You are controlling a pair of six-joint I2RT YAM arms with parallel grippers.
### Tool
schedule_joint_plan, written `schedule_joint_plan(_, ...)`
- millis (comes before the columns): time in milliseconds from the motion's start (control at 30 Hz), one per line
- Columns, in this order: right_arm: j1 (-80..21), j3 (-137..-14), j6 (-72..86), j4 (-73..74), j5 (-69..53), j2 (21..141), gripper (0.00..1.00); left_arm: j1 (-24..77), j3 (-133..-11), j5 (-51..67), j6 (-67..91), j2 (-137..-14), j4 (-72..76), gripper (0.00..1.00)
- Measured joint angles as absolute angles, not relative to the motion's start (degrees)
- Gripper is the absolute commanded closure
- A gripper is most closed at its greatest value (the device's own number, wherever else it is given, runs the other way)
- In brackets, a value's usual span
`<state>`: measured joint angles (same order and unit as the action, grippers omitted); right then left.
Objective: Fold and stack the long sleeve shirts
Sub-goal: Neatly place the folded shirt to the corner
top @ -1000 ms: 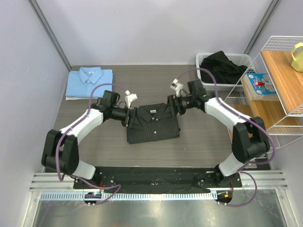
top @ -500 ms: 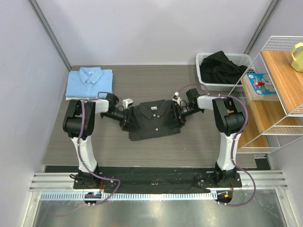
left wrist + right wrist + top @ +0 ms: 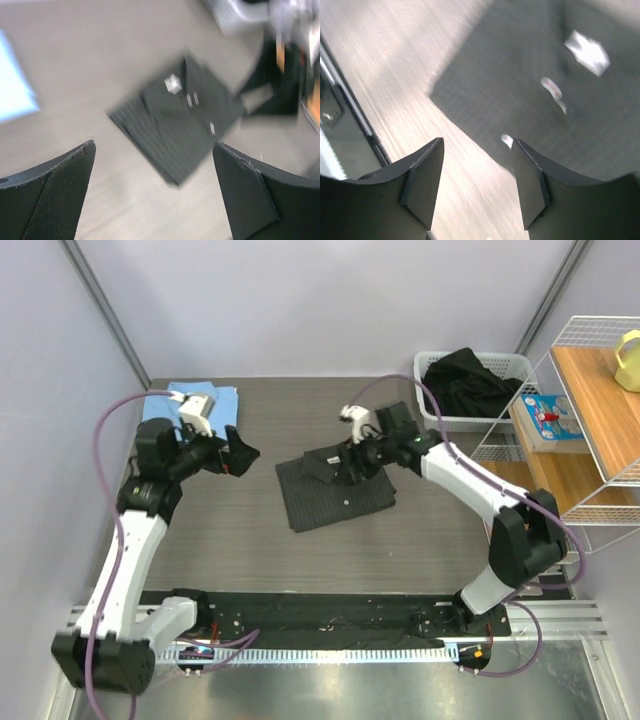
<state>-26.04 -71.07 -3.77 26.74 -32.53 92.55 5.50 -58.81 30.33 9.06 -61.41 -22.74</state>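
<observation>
Plainly L gripper [image 3: 242, 452] wide, empty

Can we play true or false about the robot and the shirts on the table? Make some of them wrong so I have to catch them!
1. The dark striped shirt lies folded near the middle of the table. True.
2. The left claw is gripping the dark striped shirt. False: it is open and empty, off to the shirt's left.
3. The blue shirt is stacked on the dark striped shirt. False: it lies apart, in the far left corner.
4. The white basket has dark cloth in it. True.
5. The right claw is over the dark striped shirt's collar end. True.
</observation>
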Motion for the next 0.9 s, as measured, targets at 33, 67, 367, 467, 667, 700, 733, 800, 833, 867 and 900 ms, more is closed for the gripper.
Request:
schedule_joint_plan(33, -29.3, -70.9, -5.1, 25.3, -30.2, 91.0, 0.46, 5.5, -58.0, 27.2, 10.5, -57.1, -21.2, 0.00)
schedule_joint_plan(67, -33.3, -70.6, -6.7, 23.4, -26.9, 89.6, 0.48, 5.5, -57.8, 23.6, 12.3, -53.6, -20.3, 0.00)
schedule_joint_plan(367, -54.4, -70.0, -19.2, 18.9, -8.1, 101.0, 0.55, 4.5, -59.0, 13.3, 20.1, -64.9, -28.8, 0.00)
schedule_joint_plan(467, -56.8, -70.0, -21.3, 18.8, -5.3, 104.8, 0.56, 2.3, -56.3, 14.0, 22.6, -67.3, -31.0, 0.00)
schedule_joint_plan(667, -58.5, -70.7, -23.1, 17.5, -2.8, 109.7, 0.63, 0.4, -54.9, 14.5, 25.8, -71.6, -32.1, 0.00)
schedule_joint_plan(700, -58.5, -71.2, -23.3, 16.9, -2.4, 110.0, 0.67, 0.4, -54.9, 14.6, 26.4, -72.4, -32.1, 0.00)
schedule_joint_plan(733, -58.5, -71.5, -23.5, 16.1, -2.2, 110.5, 0.77, 0.4, -54.9, 14.7, 26.7, -73.1, -32.1, 0.00)
schedule_joint_plan(800, -58.5, -71.7, -23.9, 14.9, -1.9, 111.2, 0.95, 0.4, -54.9, 15.1, 27.0, -74.1, -32.1, 0.00)
schedule_joint_plan(833, -58.5, -71.7, -23.8, 14.4, -1.6, 111.3, 0.99, 0.4, -54.8, 15.6, 27.1, -74.5, -32.0, 0.02)
schedule_joint_plan(867, -58.5, -71.7, -24.2, 14.4, -1.5, 111.3, 0.99, 0.4, -54.5, 16.3, 27.1, -74.7, -31.6, 0.04)
schedule_joint_plan(900, -58.5, -71.7, -24.1, 14.3, -1.3, 111.3, 0.99, 0.4, -53.6, 17.4, 27.2, -74.8, -30.9, 0.04)
